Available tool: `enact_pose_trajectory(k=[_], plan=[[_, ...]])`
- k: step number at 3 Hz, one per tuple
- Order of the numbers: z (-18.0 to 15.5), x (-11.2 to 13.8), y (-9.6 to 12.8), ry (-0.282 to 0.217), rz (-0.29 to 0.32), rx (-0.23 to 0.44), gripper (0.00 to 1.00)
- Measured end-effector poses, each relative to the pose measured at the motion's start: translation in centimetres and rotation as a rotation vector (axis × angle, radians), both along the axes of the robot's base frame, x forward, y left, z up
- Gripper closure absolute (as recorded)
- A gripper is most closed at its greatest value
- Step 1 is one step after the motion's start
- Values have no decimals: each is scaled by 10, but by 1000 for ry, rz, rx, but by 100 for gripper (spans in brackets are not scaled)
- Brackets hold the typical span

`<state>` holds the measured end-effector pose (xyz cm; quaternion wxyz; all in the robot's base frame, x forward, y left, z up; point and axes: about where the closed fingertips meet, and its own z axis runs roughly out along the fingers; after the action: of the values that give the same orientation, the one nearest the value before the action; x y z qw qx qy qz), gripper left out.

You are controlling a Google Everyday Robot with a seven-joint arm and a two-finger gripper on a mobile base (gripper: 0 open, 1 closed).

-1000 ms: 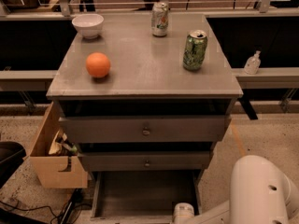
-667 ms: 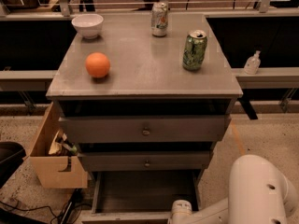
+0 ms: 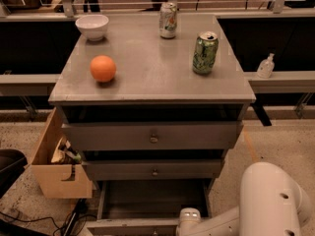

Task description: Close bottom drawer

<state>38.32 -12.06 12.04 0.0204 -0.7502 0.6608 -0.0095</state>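
The grey cabinet [image 3: 147, 82] fills the middle of the view, its flat top reaching nearly to the rail behind it. There is bare floor [image 3: 268, 141] to its right. On the left a cardboard box [image 3: 59, 178] stands against its side and narrows the room there.

The robot's white arm [image 3: 270, 200] comes in from the lower right corner. It runs left along the bottom edge of the view. The gripper [image 3: 189, 220] is at the end of it, just beside the right part of the bottom drawer's front panel. I cannot make out how the gripper is set, as it is cut off by the bottom edge.

The bottom drawer [image 3: 147, 200] is the lowest of the three and is pulled well out toward the camera, with its grey tray showing. Its front panel lies along the bottom edge. The top drawer [image 3: 108, 136] and the middle drawer [image 3: 118, 170] above it each stand out a little from the cabinet's front.

On the top, a white bowl [image 3: 92, 26] sits at the back left corner. A pale can [image 3: 168, 19] is at the back edge. A green can [image 3: 204, 52] is toward the right edge. An orange [image 3: 103, 68] lies left of centre, well apart from the rest. A small bottle [image 3: 266, 66] stands on the ledge to the right.
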Motion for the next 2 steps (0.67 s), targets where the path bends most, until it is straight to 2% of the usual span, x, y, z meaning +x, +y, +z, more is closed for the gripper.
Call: enact_pose_trajectory(k=[1,2], plan=[[0,26,1,-35,0,-18,100],[0,26,1,-35,0,-18,100]])
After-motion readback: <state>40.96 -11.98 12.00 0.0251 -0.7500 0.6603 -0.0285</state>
